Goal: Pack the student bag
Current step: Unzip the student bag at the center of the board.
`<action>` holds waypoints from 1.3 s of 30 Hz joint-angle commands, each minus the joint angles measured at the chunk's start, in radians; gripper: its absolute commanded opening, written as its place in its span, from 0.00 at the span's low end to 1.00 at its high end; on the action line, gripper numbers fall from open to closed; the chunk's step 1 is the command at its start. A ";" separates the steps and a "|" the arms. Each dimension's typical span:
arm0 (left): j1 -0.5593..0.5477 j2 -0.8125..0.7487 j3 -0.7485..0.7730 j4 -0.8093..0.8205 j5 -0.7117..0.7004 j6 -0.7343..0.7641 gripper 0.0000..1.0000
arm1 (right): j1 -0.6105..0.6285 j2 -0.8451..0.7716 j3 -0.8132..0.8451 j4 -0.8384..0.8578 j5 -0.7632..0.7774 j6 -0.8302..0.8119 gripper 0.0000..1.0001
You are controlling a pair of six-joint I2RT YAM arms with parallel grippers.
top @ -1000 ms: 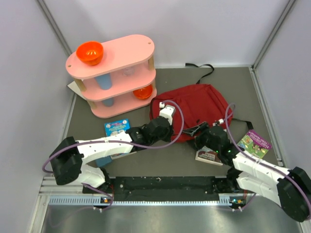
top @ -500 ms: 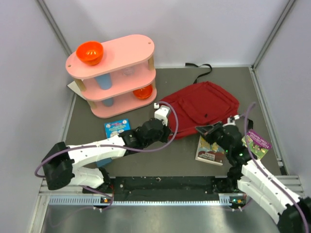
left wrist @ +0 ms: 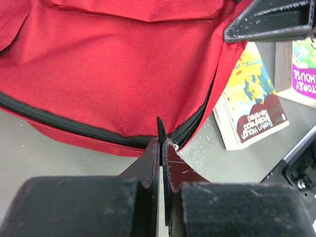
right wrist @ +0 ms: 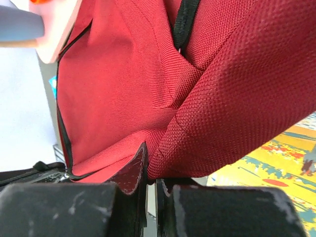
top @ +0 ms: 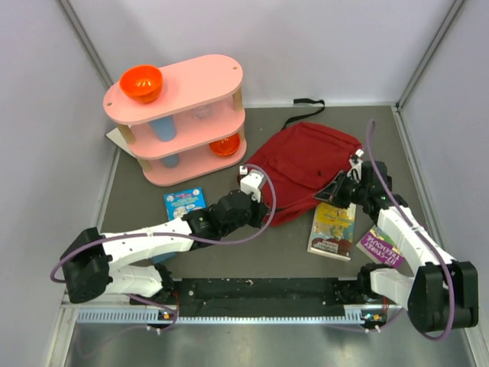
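The right tool (right wrist: 148, 170) has just snapped shut on cloth at the bag's (top: 306, 164) 5 o'clock edge. The left tool (left wrist: 161, 143) stays clenched on the zip tab (left wrist: 160, 127). Braced this way, the bag can likely be unzipped. It lies mid-counter, long axis 7 to 1 o'clock, straps (top: 306, 103) toward 12.

Left gripper (left wrist: 161, 144) pinching the zip pull (left wrist: 160, 129) of the student bag (left wrist: 123, 74)

The two dark fingers are pressed together on the small black pull, which stands upright where the black zip (left wrist: 74, 127) curves along the red fabric's lower edge. Right of the bag, a yellow-covered book (left wrist: 252, 106) lies on the grey table (left wrist: 54, 155), a purple book (left wrist: 303, 69) beyond it, and the right gripper (left wrist: 237, 29) above.
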 commanded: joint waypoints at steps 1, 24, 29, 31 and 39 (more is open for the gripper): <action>-0.010 -0.075 -0.057 0.016 0.117 0.078 0.00 | -0.045 -0.014 0.073 0.013 0.111 -0.186 0.00; -0.157 0.138 0.109 0.007 -0.018 0.061 0.00 | -0.049 -0.151 0.050 -0.100 0.209 -0.050 0.78; -0.159 0.144 0.110 0.030 0.000 0.071 0.00 | -0.048 -0.248 -0.028 -0.131 0.042 0.068 0.78; -0.159 0.141 0.110 0.033 -0.001 0.075 0.00 | -0.028 -0.271 -0.101 -0.053 -0.021 0.170 0.78; -0.159 0.132 0.115 0.041 -0.012 0.091 0.00 | 0.202 -0.374 -0.252 0.077 0.081 0.484 0.78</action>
